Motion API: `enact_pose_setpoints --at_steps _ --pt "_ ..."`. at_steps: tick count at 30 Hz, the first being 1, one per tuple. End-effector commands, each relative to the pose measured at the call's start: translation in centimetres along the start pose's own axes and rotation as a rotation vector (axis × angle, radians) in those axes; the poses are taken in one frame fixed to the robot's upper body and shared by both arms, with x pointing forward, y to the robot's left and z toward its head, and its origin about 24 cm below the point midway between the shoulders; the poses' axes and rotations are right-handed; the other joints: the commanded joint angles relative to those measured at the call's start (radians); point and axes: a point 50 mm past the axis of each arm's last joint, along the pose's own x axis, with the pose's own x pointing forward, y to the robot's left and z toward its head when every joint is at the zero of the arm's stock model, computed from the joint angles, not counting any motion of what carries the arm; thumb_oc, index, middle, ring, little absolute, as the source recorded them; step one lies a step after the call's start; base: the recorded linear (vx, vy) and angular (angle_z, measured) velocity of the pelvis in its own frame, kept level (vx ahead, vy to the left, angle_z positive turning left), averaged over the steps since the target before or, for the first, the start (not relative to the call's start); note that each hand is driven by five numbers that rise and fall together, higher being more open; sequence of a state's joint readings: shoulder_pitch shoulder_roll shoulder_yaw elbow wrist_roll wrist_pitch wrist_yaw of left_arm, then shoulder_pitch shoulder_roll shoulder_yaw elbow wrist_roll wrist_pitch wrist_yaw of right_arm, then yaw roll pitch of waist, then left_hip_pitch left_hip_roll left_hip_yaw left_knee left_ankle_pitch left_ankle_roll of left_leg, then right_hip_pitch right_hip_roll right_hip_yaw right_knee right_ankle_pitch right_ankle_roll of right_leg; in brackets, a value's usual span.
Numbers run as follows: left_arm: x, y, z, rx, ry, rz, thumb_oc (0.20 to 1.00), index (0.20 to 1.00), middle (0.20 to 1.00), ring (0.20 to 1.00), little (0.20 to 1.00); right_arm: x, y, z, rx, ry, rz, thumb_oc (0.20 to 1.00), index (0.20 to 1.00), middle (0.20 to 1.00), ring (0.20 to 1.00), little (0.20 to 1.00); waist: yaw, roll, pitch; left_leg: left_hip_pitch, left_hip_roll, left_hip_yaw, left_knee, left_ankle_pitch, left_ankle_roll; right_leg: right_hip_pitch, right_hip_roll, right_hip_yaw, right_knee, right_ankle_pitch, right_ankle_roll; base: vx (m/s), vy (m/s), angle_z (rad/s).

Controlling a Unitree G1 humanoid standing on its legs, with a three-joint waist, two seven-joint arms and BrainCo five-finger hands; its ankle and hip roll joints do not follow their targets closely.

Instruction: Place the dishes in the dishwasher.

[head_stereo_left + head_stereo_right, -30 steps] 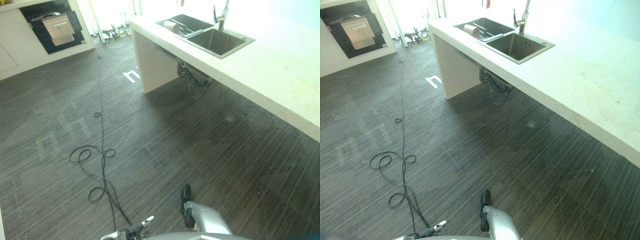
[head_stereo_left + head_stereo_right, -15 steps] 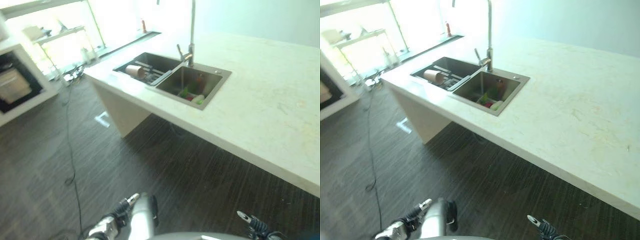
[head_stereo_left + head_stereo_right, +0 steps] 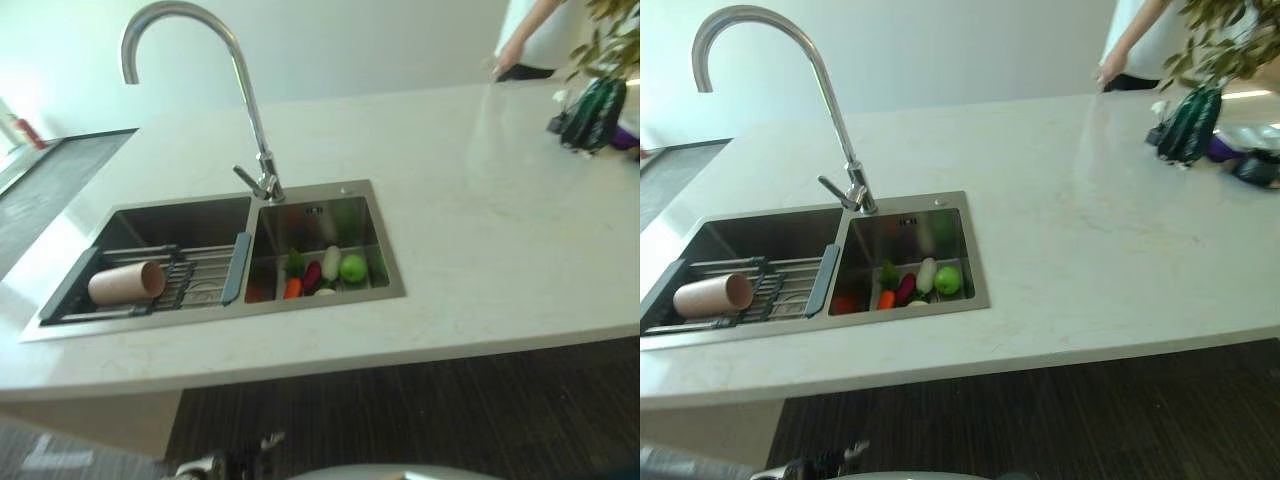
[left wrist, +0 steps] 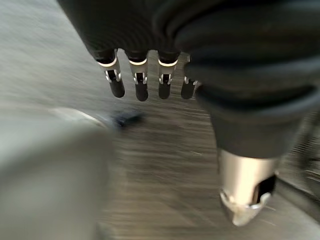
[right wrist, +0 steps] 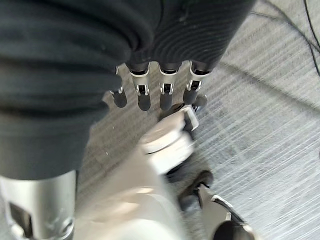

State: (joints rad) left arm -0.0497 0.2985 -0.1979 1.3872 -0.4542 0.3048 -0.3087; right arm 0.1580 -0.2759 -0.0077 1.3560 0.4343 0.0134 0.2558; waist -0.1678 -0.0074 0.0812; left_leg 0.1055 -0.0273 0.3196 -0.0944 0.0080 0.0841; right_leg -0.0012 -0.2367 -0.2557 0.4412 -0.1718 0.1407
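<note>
pale stone tabletop (image 3: 1110,250) with double sink (image 3: 970,262): beige cup (image 3: 712,295) lying on left-basin rack (image 3: 780,280), both hands, left hand (image 4: 145,75) and right hand (image 5: 160,80), empty, fingers hanging relaxed over floor.

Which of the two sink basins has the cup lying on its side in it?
The left basin, the one with the metal rack. The tan cup lies sideways on that rack. The right basin holds colourful fruit and vegetables instead.

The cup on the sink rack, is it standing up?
No, the cup lies on its side on the rack in the left basin.
</note>
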Motion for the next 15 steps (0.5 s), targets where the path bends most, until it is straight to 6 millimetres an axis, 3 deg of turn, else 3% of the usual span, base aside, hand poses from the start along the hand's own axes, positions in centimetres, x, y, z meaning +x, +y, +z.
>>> enact_pose_setpoints --at_steps 1,4,5,8,15 --pt "-0.2 0.8 -1.3 -0.117 0.068 0.012 1.0 1.0 1.0 1.0 1.0 0.0 -0.2 4.1 -0.045 -0.094 -0.022 1.0 1.0 1.0 1.0 1.0 0.07 0.013 0.012 0.027 0.106 -0.02 0.007 -0.018 -0.121 0.035 0.171 -0.022 -0.309 0.175 -0.012 0.08 0.007 -0.52" --pt "-0.4 1.0 -0.9 -0.132 0.077 0.052 1.0 1.0 1.0 1.0 1.0 0.1 -0.1 3.9 -0.037 -0.085 -0.039 1.0 1.0 1.0 1.0 1.0 0.087 0.001 0.019 0.027 0.09 -0.035 0.007 -0.003 -0.126 0.062 0.189 -0.037 -0.385 0.159 -0.047 0.1 -0.052 0.03" --pt "-0.3 0.9 -1.0 -0.137 0.082 0.059 1.0 1.0 1.0 1.0 1.0 0.0 -0.3 4.0 -0.043 -0.085 -0.045 1.0 1.0 1.0 1.0 1.0 0.087 0.0 0.02 0.028 0.087 -0.042 0.007 0.005 -0.127 0.072 0.195 -0.014 -0.408 0.164 -0.053 0.02 -0.08 0.43" --pt "-0.4 1.6 -3.1 -0.133 0.181 0.106 1.0 1.0 1.0 1.0 1.0 -0.4 -1.4 5.4 -0.066 -0.129 -0.082 1.0 1.0 1.0 1.0 1.0 0.105 -0.005 0.015 -0.01 0.072 -0.038 0.06 0.011 -0.142 0.128 0.191 -0.008 -0.493 0.185 -0.056 0.08 -0.047 0.33" --pt "-0.3 1.5 -4.6 -0.146 0.243 0.153 1.0 1.0 1.0 1.0 1.0 -0.6 -1.7 6.6 -0.119 -0.145 -0.078 1.0 1.0 1.0 1.0 1.0 0.12 0.002 0.021 -0.055 0.063 -0.006 0.118 -0.013 -0.142 0.15 0.173 -0.036 -0.527 0.179 -0.06 0.01 0.021 0.16"
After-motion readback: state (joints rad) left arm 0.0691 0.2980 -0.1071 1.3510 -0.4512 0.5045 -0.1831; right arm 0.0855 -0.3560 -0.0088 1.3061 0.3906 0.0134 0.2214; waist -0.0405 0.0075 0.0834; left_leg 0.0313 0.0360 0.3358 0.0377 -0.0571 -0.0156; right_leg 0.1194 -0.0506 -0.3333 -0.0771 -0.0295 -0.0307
